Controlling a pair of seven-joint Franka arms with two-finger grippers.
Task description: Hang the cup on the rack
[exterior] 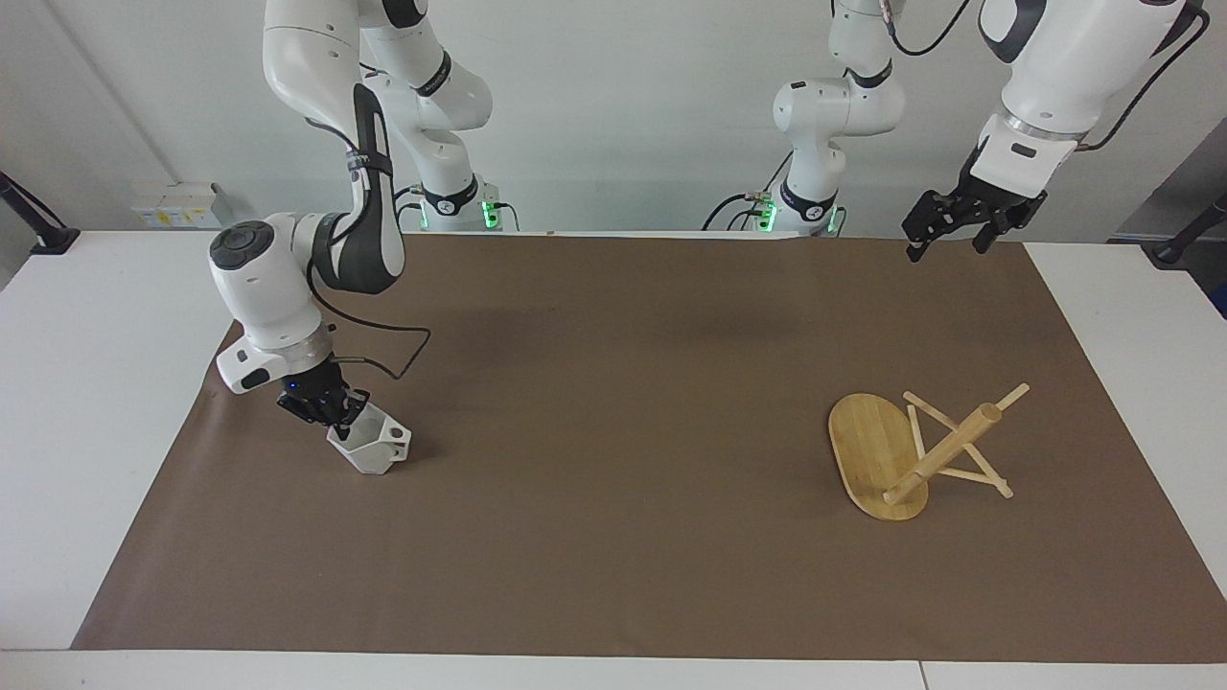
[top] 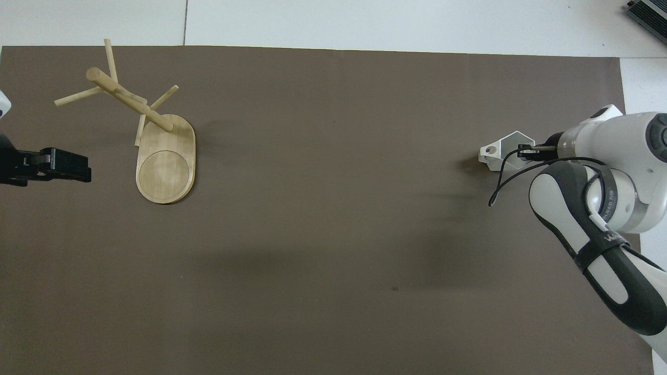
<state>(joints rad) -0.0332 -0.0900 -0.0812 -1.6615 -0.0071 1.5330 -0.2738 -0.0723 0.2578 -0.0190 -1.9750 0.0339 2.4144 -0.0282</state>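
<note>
The white faceted cup (exterior: 372,447) (top: 504,151) is at the right arm's end of the brown mat, tilted, with its handle toward the table's middle. My right gripper (exterior: 329,410) (top: 530,151) is shut on the cup's rim and holds it at or just above the mat. The bamboo rack (exterior: 874,450) (top: 165,165) stands upright at the left arm's end, its post (exterior: 944,450) and pegs rising from the oval base. My left gripper (exterior: 944,247) (top: 66,166) is open and empty, high in the air over the left arm's end of the mat.
The brown mat (exterior: 613,383) covers most of the white table (exterior: 86,383). A black cable (exterior: 383,340) loops from the right wrist beside the cup. A small white box (exterior: 177,203) stands near the wall at the right arm's end.
</note>
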